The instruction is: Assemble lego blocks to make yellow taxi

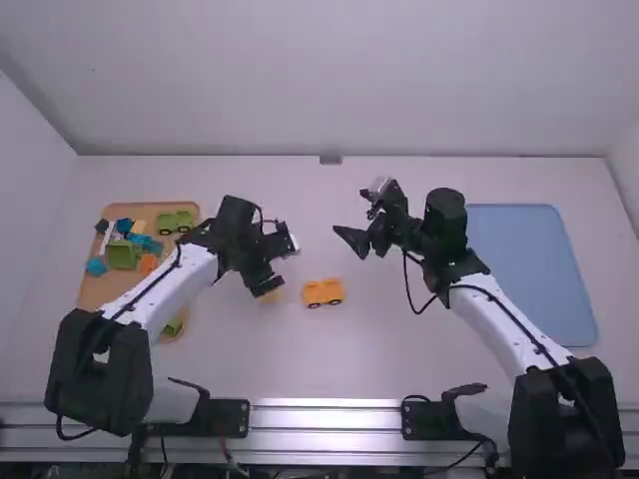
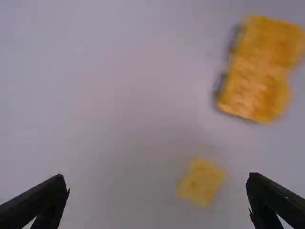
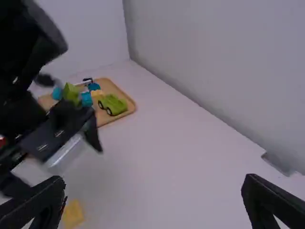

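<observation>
Block (image 2: pixel 201 182): near car (image 2: pixel 259 69), likely its roof
Car: wheels down, presumably for stacking
Left jaws: wide, over block
Right jaws: wide

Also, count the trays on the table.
2: a tan tray on the left, partly behind the left arm, and a blue tray on the right, partly behind the right arm.
</observation>
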Controlling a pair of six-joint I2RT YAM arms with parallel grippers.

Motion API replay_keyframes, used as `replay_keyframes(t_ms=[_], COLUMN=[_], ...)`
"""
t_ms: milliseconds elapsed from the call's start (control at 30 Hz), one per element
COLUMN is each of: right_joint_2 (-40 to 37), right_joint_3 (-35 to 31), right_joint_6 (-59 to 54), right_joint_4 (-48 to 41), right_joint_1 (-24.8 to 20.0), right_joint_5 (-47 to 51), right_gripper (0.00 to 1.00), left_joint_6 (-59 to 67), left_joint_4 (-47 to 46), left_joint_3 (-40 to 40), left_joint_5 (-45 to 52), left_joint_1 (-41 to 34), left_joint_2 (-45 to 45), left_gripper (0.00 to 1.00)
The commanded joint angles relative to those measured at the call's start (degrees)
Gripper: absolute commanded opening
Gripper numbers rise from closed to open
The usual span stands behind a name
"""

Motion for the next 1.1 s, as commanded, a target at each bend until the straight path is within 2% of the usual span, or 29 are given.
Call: replay_keyframes(t_ms=[0,67,100,233,367,467,600,633,767,833,1067], right_joint_2=[0.2,0.2,0.2,0.2,0.2,0.2,0.2,0.2,0.2,0.2,0.2], right_joint_3=[-0.2,-0.2,-0.3,-0.5,-0.5,-0.5,-0.5,-0.5,-0.6,-0.7,-0.9], right_joint_6=[0.1,0.1,0.1,-1.6,-7.2,-10.6,-10.2,-10.2,-10.2,-10.2,-11.4], right_joint_4=[0.0,-0.1,-1.4,-1.0,-1.8,-2.8,-3.6,-4.3,-6.1,-6.3,-5.8], right_joint_1=[-0.1,0.0,0.5,1.7,3.4,3.8,3.1,2.7,2.2,2.2,4.6], right_joint_5=[1.1,1.1,1.1,1.1,-0.3,-4.2,-6.9,-7.8,-7.9,-7.9,-7.7], right_gripper=[0.99,0.99,0.99,0.99,0.99,0.99,0.99,0.99,0.99,0.99,0.99], left_joint_6=[23.4,24.6,25.4,23.0,17.7,20.6,28.1,32.8,39.0,38.0,30.1], left_joint_4=[1.0,2.8,8.1,20.9,29.6,29.6,23.5,19.1,12.7,13.2,23.8], left_joint_3=[-3.8,-5.6,-9.4,-16.1,-18.0,-16.6,-14.0,-12.7,-10.5,-10.5,-13.7], left_joint_5=[18.8,23.1,32.7,48.3,51.1,51.1,48.8,47.4,39.8,37.6,35.3], left_joint_1=[3.9,5.9,10.2,17.0,19.6,19.6,19.5,19.5,20.2,20.4,20.1], left_joint_2=[0.2,0.3,1.1,5.8,13.6,18.9,22.2,22.7,22.8,22.8,24.6], left_gripper=[0.99,0.99,0.99,0.99,0.99,0.99,1.00,0.99,0.80,0.78,0.83])
